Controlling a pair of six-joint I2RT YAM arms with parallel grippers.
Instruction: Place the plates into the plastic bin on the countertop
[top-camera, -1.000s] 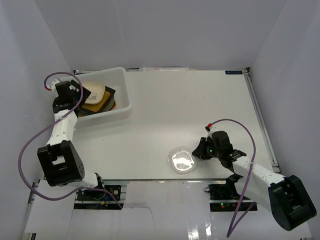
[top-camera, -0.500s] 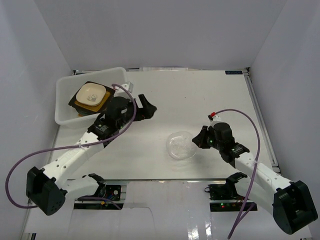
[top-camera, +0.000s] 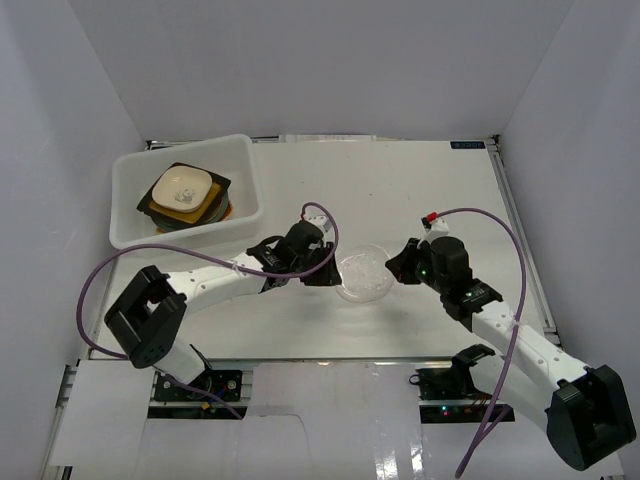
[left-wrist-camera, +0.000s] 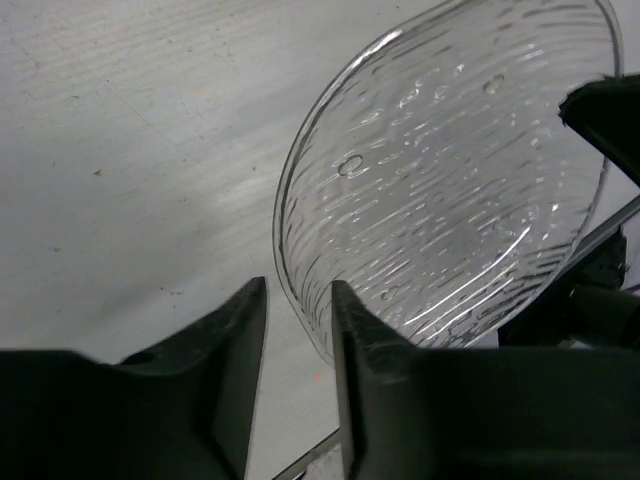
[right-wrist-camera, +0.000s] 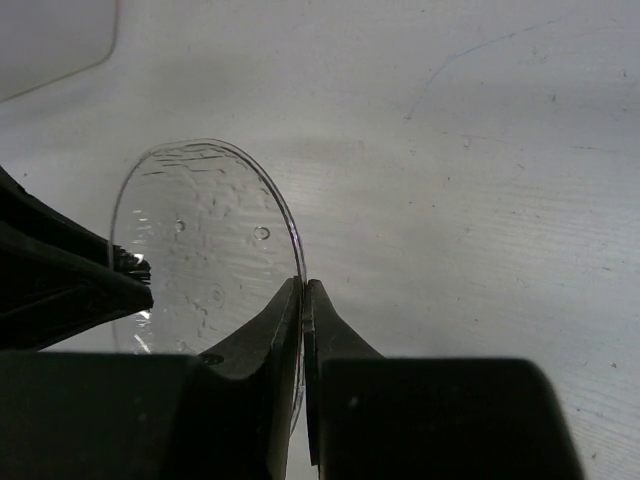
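From above we see the clear glass plate (top-camera: 362, 275) tilted on edge over the counter (top-camera: 420, 190) between the two arms, well apart from the bin (top-camera: 125, 235) where the other plates (top-camera: 185, 195) sit stacked. The right wrist view shows the right fingers (right-wrist-camera: 285, 325) clenched on its rim. The left wrist view (much closer) shows the left fingers (left-wrist-camera: 245, 325) spread, the rim passing between them.
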